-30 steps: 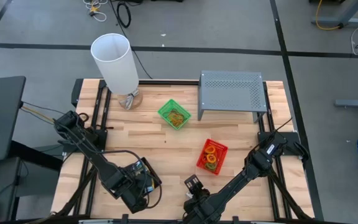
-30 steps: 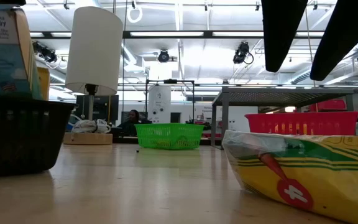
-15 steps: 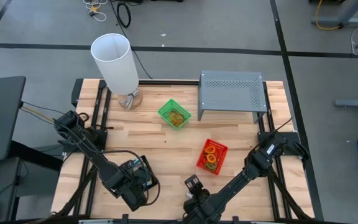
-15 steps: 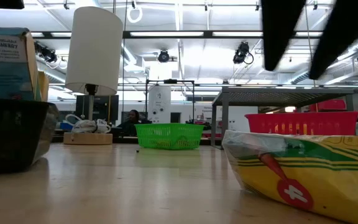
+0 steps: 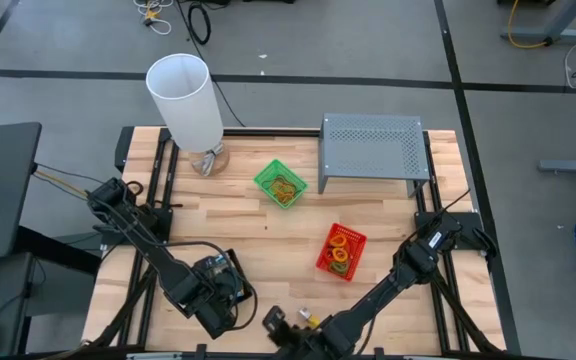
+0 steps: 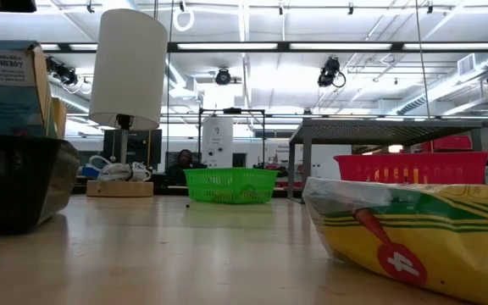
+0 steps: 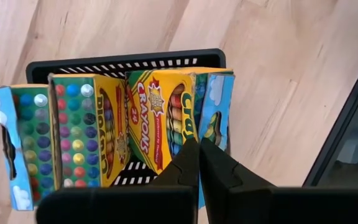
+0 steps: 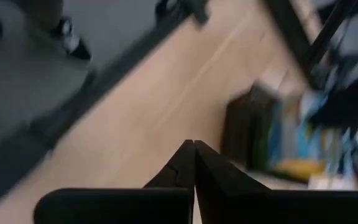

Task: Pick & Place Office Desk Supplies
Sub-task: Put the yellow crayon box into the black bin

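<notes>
crayon boxes stand upright, packed side by side in black tray, directly under my left gripper, fingers pressed together, empty, tips over box tops. tray sits at near desk edge. my right gripper also closed, empty, low at near edge just beside tray. left arm nearer. red tray and green tray lie farther, mid-desk.
</notes>
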### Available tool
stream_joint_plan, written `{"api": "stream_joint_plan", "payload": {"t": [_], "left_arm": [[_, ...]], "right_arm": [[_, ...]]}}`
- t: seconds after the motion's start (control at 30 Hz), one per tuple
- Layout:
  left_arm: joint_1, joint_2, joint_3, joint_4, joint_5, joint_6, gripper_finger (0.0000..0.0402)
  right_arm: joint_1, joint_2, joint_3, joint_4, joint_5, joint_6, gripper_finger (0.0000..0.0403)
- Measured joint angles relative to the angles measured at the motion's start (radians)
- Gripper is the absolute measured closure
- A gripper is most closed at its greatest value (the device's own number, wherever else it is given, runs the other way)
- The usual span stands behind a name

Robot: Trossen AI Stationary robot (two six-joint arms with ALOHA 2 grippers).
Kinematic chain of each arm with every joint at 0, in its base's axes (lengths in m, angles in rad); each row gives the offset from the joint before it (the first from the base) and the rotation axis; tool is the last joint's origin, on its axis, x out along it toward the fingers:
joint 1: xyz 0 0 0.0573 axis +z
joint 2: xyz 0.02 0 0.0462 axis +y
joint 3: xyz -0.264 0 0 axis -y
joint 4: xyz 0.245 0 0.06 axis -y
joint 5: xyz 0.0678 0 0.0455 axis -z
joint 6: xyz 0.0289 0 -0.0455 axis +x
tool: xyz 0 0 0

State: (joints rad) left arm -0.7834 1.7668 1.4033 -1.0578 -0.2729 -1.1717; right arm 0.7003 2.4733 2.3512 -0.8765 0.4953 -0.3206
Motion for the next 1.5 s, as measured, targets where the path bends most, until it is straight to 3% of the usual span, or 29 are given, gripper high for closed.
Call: {"api": "stream_joint_plan", "payload": {"t": [0.3, 0.53, 1.0, 1.33, 1.5], "left_arm": [[0.000, 0.000, 0.000, -0.020, -0.025, 0.010, 0.0398], [0.000, 0.000, 0.000, -0.046, -0.029, 0.010, 0.0393], [-0.001, 0.000, 0.001, -0.043, -0.051, 0.013, 0.0383], [-0.002, 0.000, 0.001, -0.044, -0.057, 0.028, 0.0382], [-0.002, 0.000, 0.001, -0.043, -0.060, 0.049, 0.0351]], "right_arm": [[-0.059, 0.001, -0.043, 0.217, -0.001, -0.088, 0.0401], [-0.124, 0.003, -0.178, 0.318, 0.062, -0.091, 0.0402], [-0.179, 0.002, -0.399, 0.773, 0.144, -0.186, 0.0403], [-0.208, 0.001, -0.399, 0.823, 0.150, -0.185, 0.0403], [-0.218, 0.001, -0.399, 0.821, 0.149, -0.182, 0.0403]]}}
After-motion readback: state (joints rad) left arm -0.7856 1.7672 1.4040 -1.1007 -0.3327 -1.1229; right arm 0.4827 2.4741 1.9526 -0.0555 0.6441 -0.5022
